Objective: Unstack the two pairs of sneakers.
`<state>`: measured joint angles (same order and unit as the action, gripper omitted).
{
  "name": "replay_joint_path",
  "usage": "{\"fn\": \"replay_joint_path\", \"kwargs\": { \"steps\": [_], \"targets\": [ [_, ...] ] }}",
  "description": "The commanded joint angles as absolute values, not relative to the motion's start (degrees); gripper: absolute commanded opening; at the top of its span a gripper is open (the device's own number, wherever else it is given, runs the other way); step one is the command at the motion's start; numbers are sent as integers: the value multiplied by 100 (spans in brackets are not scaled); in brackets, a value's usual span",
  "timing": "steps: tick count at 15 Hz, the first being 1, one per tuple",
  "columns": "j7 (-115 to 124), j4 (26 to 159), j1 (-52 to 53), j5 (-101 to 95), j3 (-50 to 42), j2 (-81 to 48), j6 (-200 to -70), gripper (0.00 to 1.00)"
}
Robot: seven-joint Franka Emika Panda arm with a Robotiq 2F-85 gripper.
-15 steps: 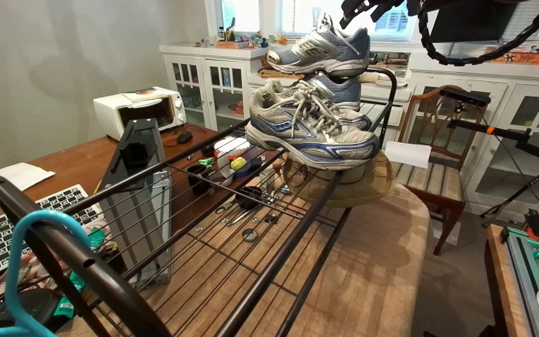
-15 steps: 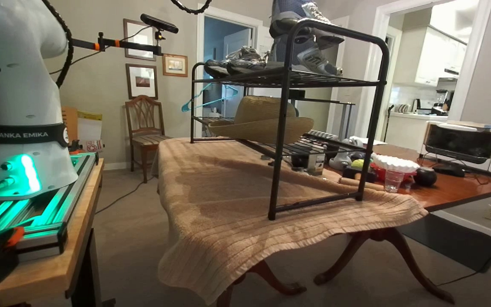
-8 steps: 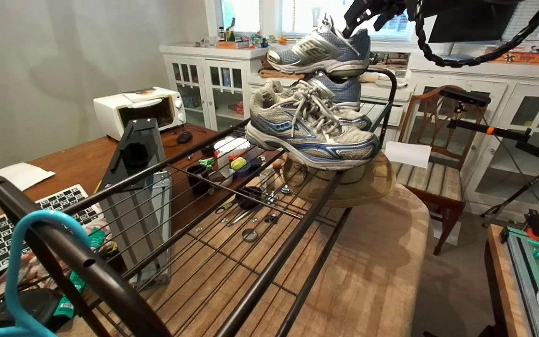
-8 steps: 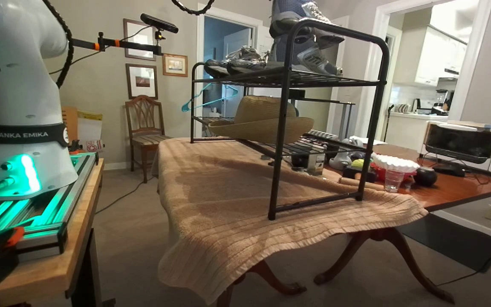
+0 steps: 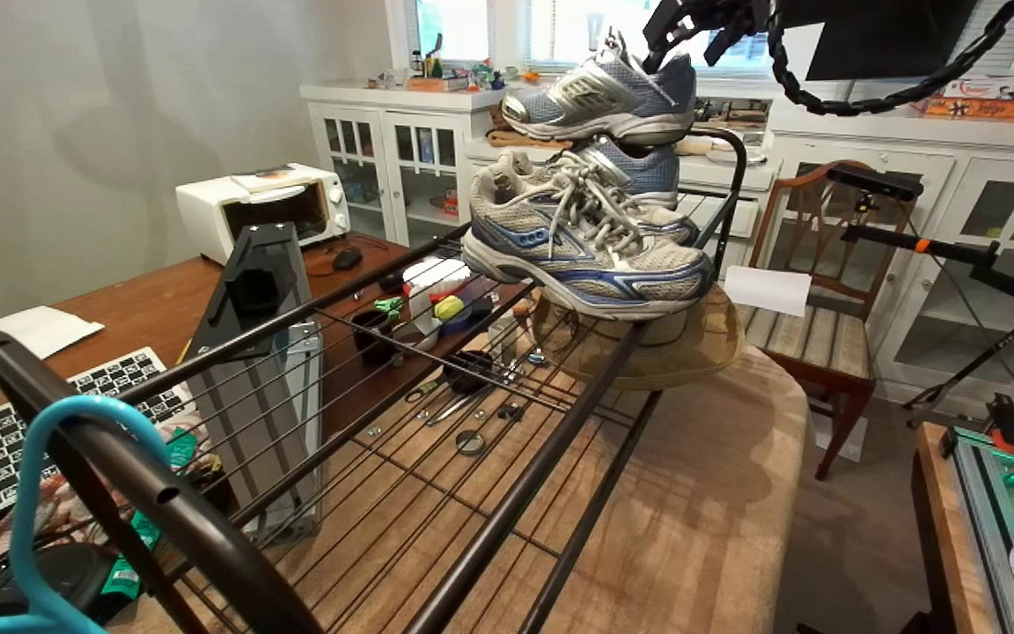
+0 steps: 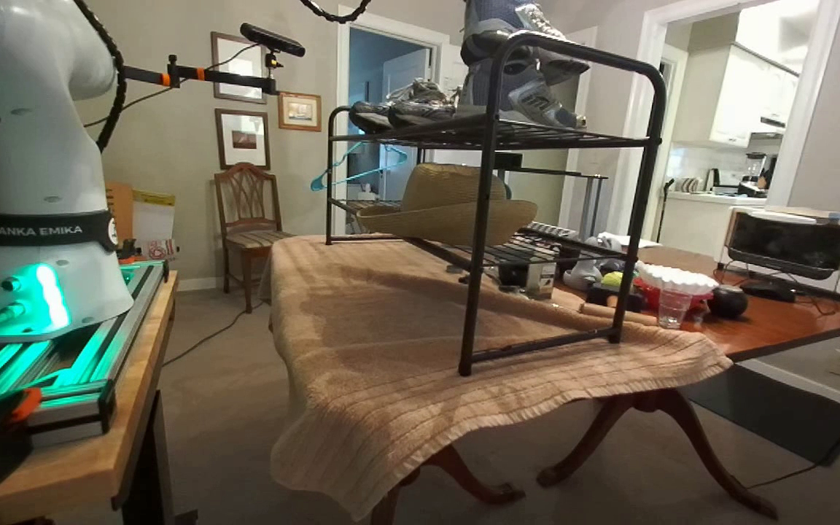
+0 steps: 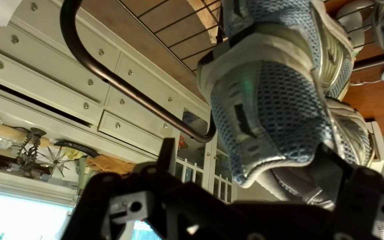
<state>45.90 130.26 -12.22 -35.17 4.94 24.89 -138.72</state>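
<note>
A blue-grey and silver sneaker lies on top of its mate at one end of the rack; both also show in an exterior view. A white mesh sneaker with blue trim stands beside them, and another white one is partly hidden behind it. My gripper is open at the top sneaker's heel. In the wrist view, the heel lies between the spread fingers. One fingertip dips at the shoe opening; the other is outside, behind the heel, apart from it.
The sneakers stand on a dark wire rack; its raised end bar is close to the stacked pair. A straw hat lies on the lower shelf. A blue hanger hangs at the far end. A toaster oven stands on the table.
My gripper has moved down, so one fingertip now reaches into the top sneaker's opening at the heel. The sneakers have not moved.
</note>
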Motion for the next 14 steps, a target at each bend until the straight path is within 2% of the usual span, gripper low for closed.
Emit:
{"fn": "replay_joint_path", "kwargs": {
  "steps": [1, 7, 8, 9, 14],
  "targets": [
    [5082, 12802, -1274, -3356, 691, 2212, -13613, 100],
    [5727, 12551, -1160, -3320, 799, 1917, -13257, 100],
    [5795, 12509, -1143, -3334, 792, 1870, -13199, 75],
    [5869, 12481, -1134, -3357, 783, 1836, -13172, 75],
    [6132, 12325, -1090, -3363, 708, 1730, -13043, 35]
  ]
}}
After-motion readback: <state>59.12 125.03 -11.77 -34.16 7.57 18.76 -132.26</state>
